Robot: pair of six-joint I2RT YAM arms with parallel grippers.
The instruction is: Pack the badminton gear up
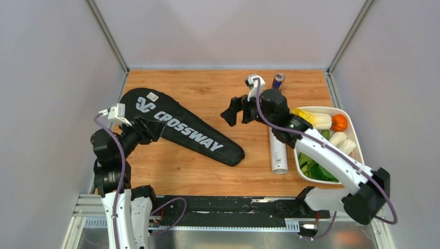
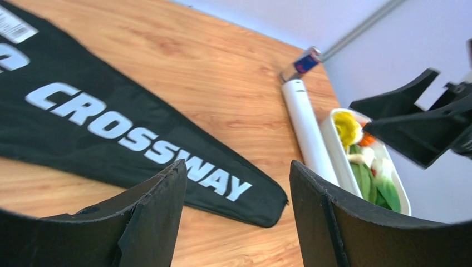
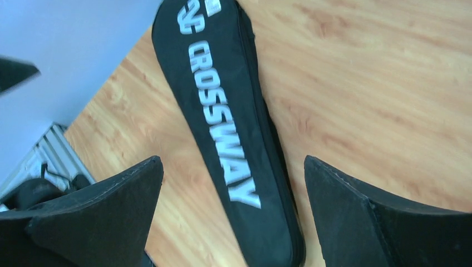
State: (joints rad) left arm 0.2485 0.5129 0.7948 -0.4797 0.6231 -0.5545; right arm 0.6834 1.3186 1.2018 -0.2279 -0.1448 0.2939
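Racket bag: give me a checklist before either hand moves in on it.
1. Left hand open and empty: ok.
2. Right hand open and empty: ok.
3. Bag lying flat, nothing on top: ok.
4. Bag zip shut: cannot tell.
5. Rackets and shuttlecocks packed: cannot tell; none in view.
6. Tube packed: not ok; it lies out beside the tray.
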